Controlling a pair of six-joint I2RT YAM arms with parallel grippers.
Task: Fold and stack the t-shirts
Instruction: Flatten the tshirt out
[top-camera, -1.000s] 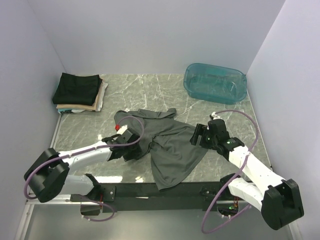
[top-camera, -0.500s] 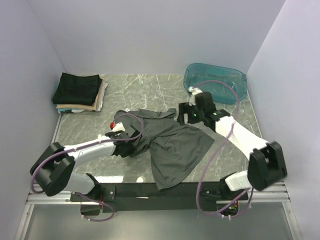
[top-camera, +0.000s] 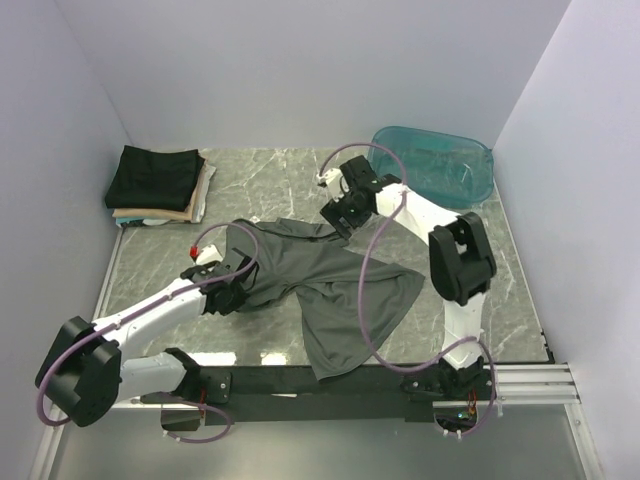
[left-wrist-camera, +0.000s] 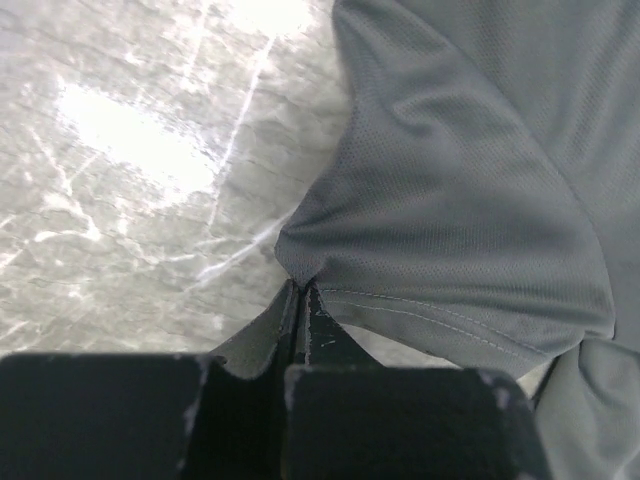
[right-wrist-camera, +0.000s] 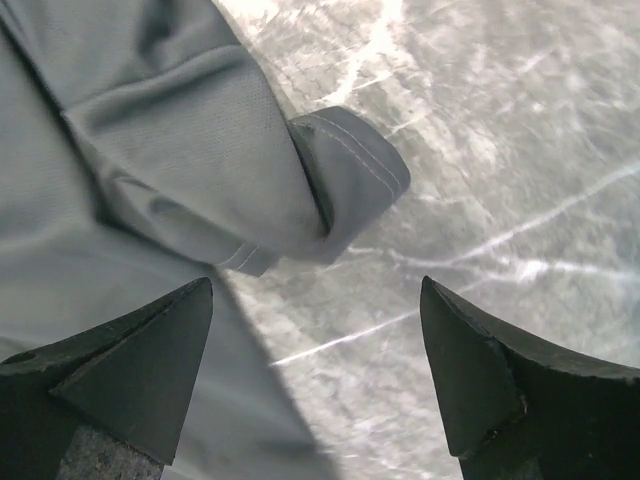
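On the marble desk (top-camera: 290, 185) the grey t-shirt (top-camera: 340, 290) lies crumpled in the middle; the left gripper (left-wrist-camera: 300, 297) is closed on its left edge; the right gripper (right-wrist-camera: 315, 290), wide open, hovers just above the far sleeve (right-wrist-camera: 345, 175).

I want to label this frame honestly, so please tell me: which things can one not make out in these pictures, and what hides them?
Top view: the stack of folded shirts is too small to count its layers.
Top view: the left gripper covers its own hold on the grey t-shirt.
Right wrist view: only one sleeve shows; the picture's left edge cuts off the rest.
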